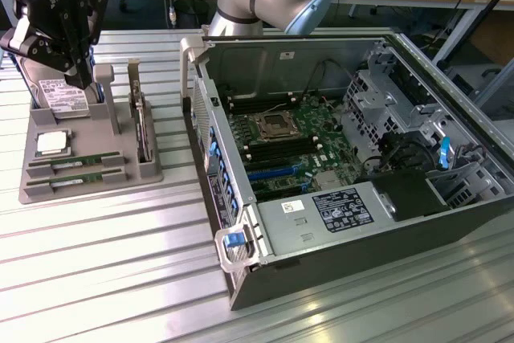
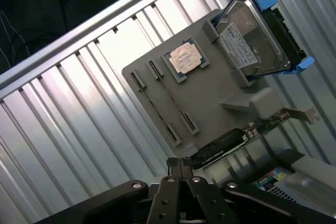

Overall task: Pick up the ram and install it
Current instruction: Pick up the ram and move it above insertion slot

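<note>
End effector [image 1: 79,78] [image 2: 179,163]: clenched, fingers pressed together with nothing between them. It hangs over the far end of the grey parts tray [image 1: 88,186], above the hard drive [image 1: 60,95], and touches nothing. Task item: one ram stick [image 1: 69,163] and a second ram stick [image 1: 72,178] lie side by side in the tray's two long grooves at its near end, just beside the processor chip [image 1: 50,143] and apart from the end effector. Each stands on edge between end clips, which appears intended to leave the top edge free for a pinch grip. Neither stick has been lifted; which one is meant cannot be told. The computer case [image 1: 337,222] lies on its side on the bench [image 1: 96,279], to the exterior view's right of the tray, with its panel off so the motherboard [image 1: 289,142] faces up. Assessment: pickup not begun.
</note>
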{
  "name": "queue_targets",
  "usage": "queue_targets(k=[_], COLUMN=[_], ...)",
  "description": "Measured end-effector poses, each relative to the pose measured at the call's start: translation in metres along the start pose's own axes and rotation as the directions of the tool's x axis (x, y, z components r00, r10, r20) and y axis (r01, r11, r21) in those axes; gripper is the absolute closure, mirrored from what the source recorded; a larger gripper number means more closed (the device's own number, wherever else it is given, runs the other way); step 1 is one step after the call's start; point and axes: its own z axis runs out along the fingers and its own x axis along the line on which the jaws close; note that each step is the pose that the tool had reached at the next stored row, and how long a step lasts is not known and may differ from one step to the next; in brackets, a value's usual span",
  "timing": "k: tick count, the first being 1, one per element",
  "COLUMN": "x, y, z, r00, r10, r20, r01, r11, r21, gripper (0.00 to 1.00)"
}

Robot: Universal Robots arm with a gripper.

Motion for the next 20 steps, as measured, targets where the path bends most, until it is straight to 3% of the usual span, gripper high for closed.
queue_targets(k=[9,20], x=[0.0,0.0], y=[0.0,0.0], z=[0.0,0.0], r00=[0.9958,0.9823], r10=[-0.091,-0.187], r20=[-0.004,-0.0078], r01=[0.091,0.187], r11=[0.9958,0.9824], r21=[-0.0024,-0.0053], gripper=[0.89,0.89])
